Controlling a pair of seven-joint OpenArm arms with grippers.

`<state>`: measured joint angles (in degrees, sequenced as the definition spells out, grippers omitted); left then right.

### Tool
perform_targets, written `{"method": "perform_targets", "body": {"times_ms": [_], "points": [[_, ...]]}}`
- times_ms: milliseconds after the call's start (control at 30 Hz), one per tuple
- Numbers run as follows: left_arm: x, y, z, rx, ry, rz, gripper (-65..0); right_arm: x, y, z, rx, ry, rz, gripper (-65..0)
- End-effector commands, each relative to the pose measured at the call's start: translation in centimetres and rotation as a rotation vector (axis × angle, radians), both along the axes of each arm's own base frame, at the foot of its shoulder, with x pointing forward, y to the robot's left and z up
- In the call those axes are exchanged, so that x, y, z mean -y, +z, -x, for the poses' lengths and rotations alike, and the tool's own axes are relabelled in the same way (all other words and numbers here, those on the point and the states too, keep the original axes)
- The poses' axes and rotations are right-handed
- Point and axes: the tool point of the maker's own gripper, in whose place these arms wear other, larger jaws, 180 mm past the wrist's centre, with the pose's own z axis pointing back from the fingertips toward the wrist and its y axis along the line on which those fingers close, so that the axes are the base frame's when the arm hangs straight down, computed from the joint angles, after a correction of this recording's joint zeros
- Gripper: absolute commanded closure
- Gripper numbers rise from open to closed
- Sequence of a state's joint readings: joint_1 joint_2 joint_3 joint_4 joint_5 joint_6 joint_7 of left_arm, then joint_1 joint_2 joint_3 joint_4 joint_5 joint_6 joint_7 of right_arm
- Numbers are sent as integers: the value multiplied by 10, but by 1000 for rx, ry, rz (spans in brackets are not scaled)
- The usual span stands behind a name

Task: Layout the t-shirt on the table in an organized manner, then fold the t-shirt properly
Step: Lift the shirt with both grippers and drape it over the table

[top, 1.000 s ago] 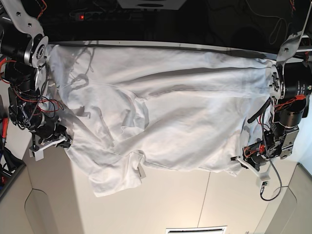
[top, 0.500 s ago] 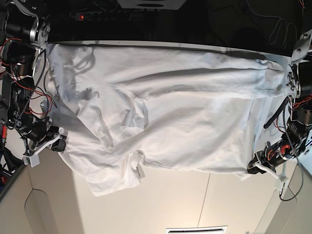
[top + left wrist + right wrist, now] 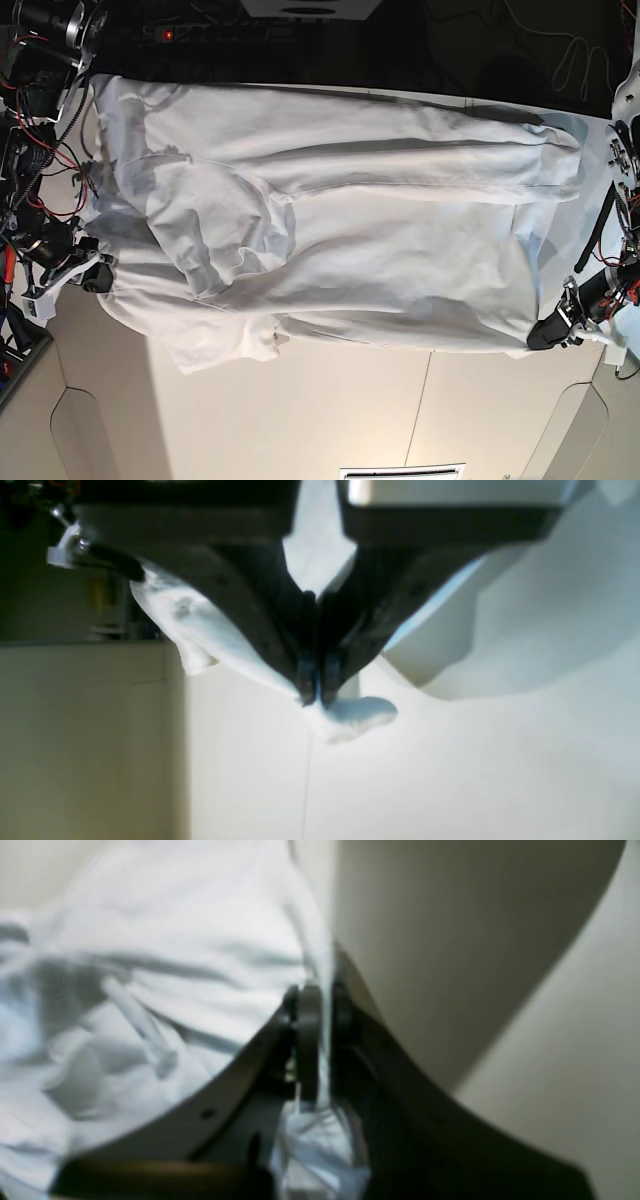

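Left wrist view:
- Left gripper [image 3: 315, 700]: jaws pressed together on a small bunch of white cloth, which bulged out just past the tips.
- T-shirt [image 3: 350, 715]: pinched corner hung at the fingertips; more white cloth ran back on both sides behind the dark fingers [image 3: 270, 630].
- Table [image 3: 450, 780]: pale cream surface under the gripper, crossed by a thin dark seam line [image 3: 305, 790].

Right wrist view:
- Right gripper [image 3: 320, 1040]: jaws pinched on a thin edge of the t-shirt [image 3: 165, 965], the cloth passing between the pads and gathering behind them.
- Cloth: wrinkled, blurred, filling the left half of the view.
- Table [image 3: 575, 1050]: bare cream surface to the right, partly in shadow.

Base view:
- T-shirt [image 3: 360, 240]: spread wide across the table [image 3: 350, 420], stretched between the two grippers; long creases ran across its upper part, and a bunched fold lay left of centre.
- Sleeve [image 3: 225, 350]: lay at the lower left edge of the cloth.
- Right gripper [image 3: 95, 277]: at the view's left, clamped on the shirt's left edge.
- Left gripper [image 3: 545, 335]: at the view's right, clamped on the shirt's lower right corner.
- Seam line [image 3: 420, 410]: visible on bare table below the shirt.
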<state>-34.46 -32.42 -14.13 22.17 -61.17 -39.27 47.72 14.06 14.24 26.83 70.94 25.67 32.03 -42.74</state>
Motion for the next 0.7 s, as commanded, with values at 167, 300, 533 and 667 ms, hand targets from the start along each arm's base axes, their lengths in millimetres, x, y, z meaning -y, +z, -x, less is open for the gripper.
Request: {"method": "perform_targets", "body": {"times_ms": [167,300,533,667], "points": [[-19,43,5,93,-23,50,0,6,33,-8,58,11,-32,0],[-11,46,21,89,-103,40,0,-3,43,-5,43,55,-47,0],[3,23,64,32,-196,3,0,-6,42,21,18,91,4,0],[2,10,80,5,-192,-7,0,0,28,43,-22,78,23,0]]}}
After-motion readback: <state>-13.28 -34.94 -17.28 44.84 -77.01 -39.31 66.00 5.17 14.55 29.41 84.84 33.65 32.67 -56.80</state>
